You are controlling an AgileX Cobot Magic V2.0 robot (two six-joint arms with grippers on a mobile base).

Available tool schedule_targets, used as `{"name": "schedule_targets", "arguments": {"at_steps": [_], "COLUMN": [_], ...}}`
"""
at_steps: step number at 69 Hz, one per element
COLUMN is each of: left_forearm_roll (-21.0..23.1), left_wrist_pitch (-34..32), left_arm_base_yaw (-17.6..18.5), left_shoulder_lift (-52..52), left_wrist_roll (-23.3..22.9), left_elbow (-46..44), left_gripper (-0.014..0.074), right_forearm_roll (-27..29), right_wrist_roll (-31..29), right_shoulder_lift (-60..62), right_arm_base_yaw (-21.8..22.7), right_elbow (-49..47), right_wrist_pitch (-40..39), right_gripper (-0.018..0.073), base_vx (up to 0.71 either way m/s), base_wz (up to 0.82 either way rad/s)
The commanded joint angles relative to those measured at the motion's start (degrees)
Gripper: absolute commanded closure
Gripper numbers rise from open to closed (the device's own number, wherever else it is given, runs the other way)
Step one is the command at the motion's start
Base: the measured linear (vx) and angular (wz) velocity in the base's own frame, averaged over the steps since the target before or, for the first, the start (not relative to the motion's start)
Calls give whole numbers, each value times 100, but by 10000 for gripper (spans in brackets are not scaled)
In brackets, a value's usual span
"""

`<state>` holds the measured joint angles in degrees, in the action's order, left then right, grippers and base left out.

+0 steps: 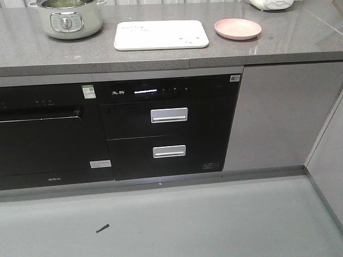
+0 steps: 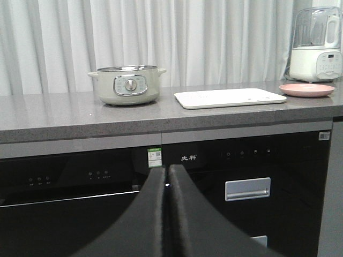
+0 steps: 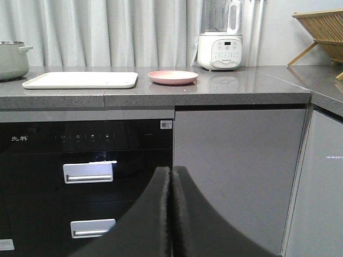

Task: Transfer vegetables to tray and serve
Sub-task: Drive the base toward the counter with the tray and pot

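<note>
The cream tray (image 1: 161, 35) lies flat on the grey countertop, also seen in the left wrist view (image 2: 230, 98) and the right wrist view (image 3: 80, 80). Left of it stands a pale green electric pot (image 1: 67, 20), and green vegetables (image 1: 63, 3) just show inside it at the frame's top edge. From the left wrist view, the pot (image 2: 128, 85) hides its contents. My left gripper (image 2: 166, 170) is shut and empty, held above counter height in front of the black oven panels. My right gripper (image 3: 171, 170) is shut and empty too, above counter height by the grey cabinet door. Neither gripper shows in the front view.
An empty round pink plate (image 1: 238, 28) sits right of the tray. A white blender (image 3: 221, 48) stands behind it, and a wooden rack (image 3: 321, 32) is at the far right. Black built-in appliances with drawer handles (image 1: 169, 115) fill the cabinet front. Curtains hang behind.
</note>
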<state>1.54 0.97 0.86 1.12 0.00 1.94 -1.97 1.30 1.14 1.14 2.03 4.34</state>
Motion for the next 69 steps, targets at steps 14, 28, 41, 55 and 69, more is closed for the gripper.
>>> {"name": "schedule_targets", "arguments": {"at_steps": [14,28,41,55,69], "left_forearm_roll": [49,49,49,49,49], "left_wrist_pitch": [-422,-422,-422,-422,-422], "left_arm_base_yaw": [25,25,25,25,25], "left_shoulder_lift": [42,42,42,42,42], "left_wrist_roll": [0,0,0,0,0], "left_elbow": [85,85,85,85,85], "left_gripper": [603,603,603,603,603], "right_forearm_roll": [-42,-42,-42,-42,-42], "right_wrist_roll": [-13,-13,-13,-13,-13], "right_shoulder_lift": [-18,-18,-18,-18,-18], "right_arm_base_yaw": [9,9,9,9,9], "right_elbow": [14,14,14,14,14], "right_wrist_pitch": [-434,-434,-434,-434,-434], "right_gripper": [564,564,564,564,564], "base_vx": [19,19,19,20,21], "base_wz": [-1,-2,-3,-3,-3]}}
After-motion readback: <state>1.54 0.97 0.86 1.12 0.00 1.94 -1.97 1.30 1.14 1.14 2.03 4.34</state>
